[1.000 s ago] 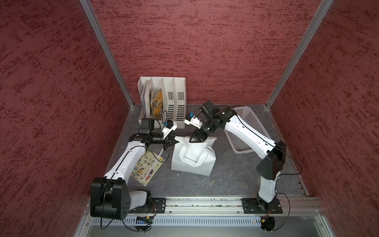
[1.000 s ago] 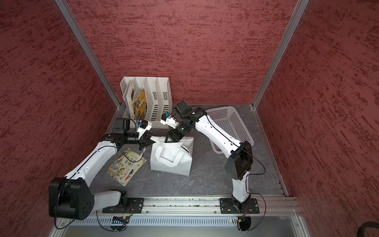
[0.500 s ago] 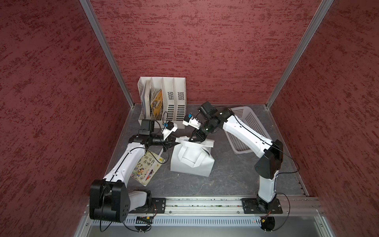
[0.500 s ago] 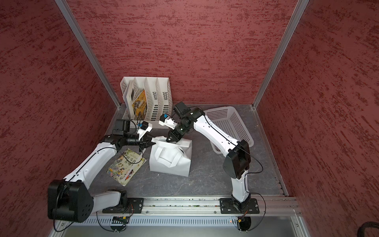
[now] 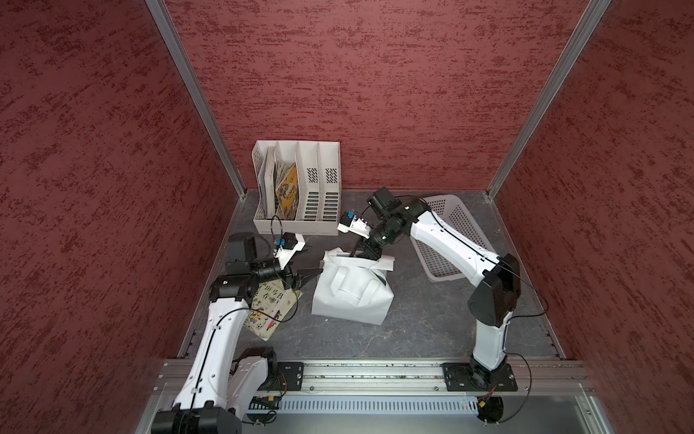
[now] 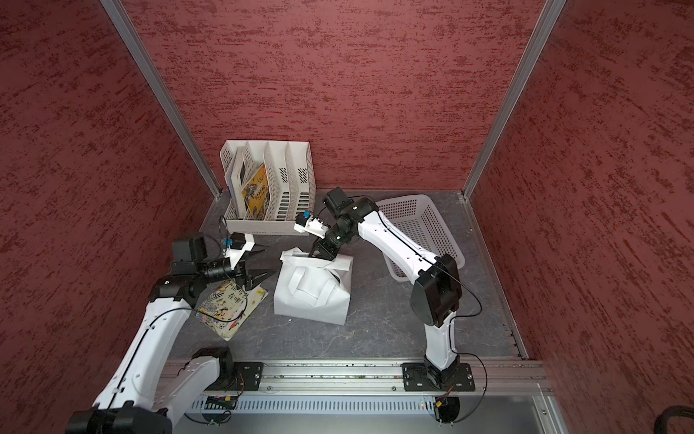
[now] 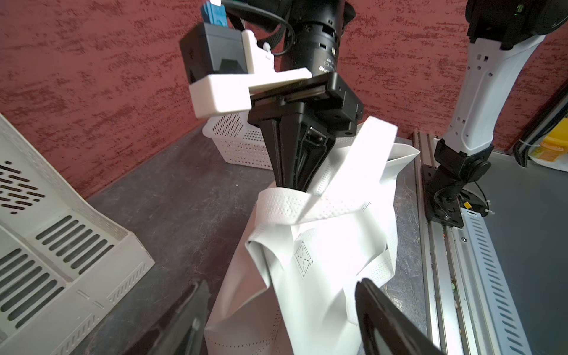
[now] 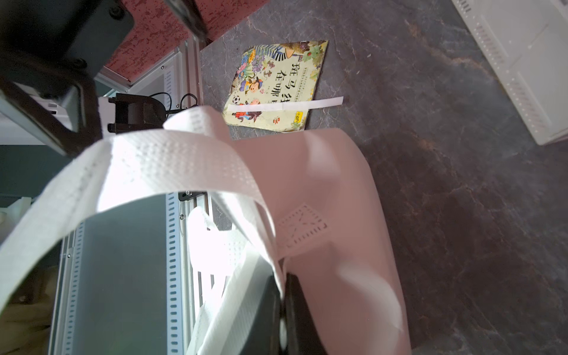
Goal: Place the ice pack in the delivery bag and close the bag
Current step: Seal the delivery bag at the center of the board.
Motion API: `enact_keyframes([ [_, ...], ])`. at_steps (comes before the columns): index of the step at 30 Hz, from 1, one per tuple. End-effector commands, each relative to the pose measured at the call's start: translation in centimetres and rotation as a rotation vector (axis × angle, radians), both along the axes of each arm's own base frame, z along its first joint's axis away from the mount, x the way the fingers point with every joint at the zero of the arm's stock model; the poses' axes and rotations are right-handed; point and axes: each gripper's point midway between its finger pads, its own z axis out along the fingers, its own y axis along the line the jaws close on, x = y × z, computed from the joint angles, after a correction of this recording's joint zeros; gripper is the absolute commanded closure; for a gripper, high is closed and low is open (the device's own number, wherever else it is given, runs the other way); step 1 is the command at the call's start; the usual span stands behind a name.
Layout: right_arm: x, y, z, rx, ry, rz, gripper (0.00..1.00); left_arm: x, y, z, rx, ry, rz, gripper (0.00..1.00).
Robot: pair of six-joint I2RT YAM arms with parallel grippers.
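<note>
The white delivery bag (image 5: 353, 297) (image 6: 311, 297) stands mid-floor with its loop handles flopped over the top. My right gripper (image 5: 361, 256) (image 6: 319, 252) comes down from behind and is shut on the bag's top rim; the right wrist view shows its jaws (image 8: 284, 295) pinching the bag wall (image 8: 332, 199). My left gripper (image 5: 312, 262) (image 6: 268, 262) is open just off the bag's left side. In the left wrist view its fingers (image 7: 378, 307) stand wide apart on either side of the bag (image 7: 307, 261), not touching it. The ice pack is out of view.
A white slotted file rack (image 5: 300, 188) with books stands at the back left. A white perforated basket (image 5: 450, 233) lies at the back right under the right arm. A picture book (image 5: 270, 308) (image 8: 276, 83) lies flat under my left wrist. The metal rail (image 5: 375, 375) runs along the front.
My right gripper shut on the bag's rim. My left gripper, shut at the bag's left edge before, has now opened and let go.
</note>
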Motion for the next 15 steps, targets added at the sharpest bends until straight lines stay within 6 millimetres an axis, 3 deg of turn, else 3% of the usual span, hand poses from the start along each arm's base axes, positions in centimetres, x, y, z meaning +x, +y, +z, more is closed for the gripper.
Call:
enact_keyframes([
  [1,-0.5,-0.4,0.6,0.034,-0.068,0.070,1.00,-0.3,-0.7,1.7,-0.086,0.023,-0.052,0.19],
  [10,-0.8,0.0,1.5,0.095,-0.112,0.114,1.00,2.3,-3.0,-1.3,-0.039,0.132,-0.119,0.25],
  [15,-1.2,-0.2,2.0,0.131,-0.173,0.140,1.00,3.5,-3.7,-1.6,-0.055,0.165,-0.164,0.33],
])
